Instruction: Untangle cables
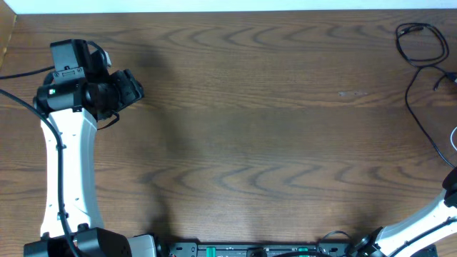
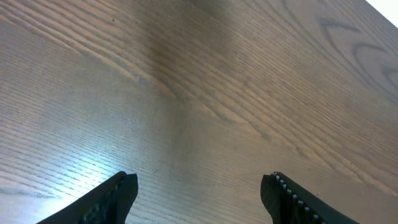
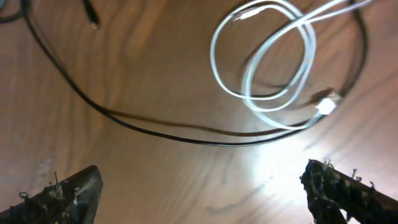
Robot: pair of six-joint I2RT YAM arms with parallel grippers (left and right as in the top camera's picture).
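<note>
The white cable (image 3: pixel 273 59) lies in two loose loops on the wood, its small plug (image 3: pixel 326 104) at the lower right of the loops. The black cable (image 3: pixel 174 132) sweeps in a long arc beneath them and passes under the white loops on the right. In the overhead view the black cable (image 1: pixel 421 44) loops at the far right corner, and a bit of white cable (image 1: pixel 454 139) shows at the right edge. My right gripper (image 3: pixel 202 180) hovers open just short of both cables, holding nothing. My left gripper (image 2: pixel 200 186) is open over bare wood at the far left (image 1: pixel 132 87).
The wooden table (image 1: pixel 250 107) fills the view. A black plug end (image 3: pixel 92 18) lies at the upper left of the right wrist view. The left arm (image 1: pixel 68 164) stands along the left side and the right arm (image 1: pixel 428 221) enters from the bottom right corner.
</note>
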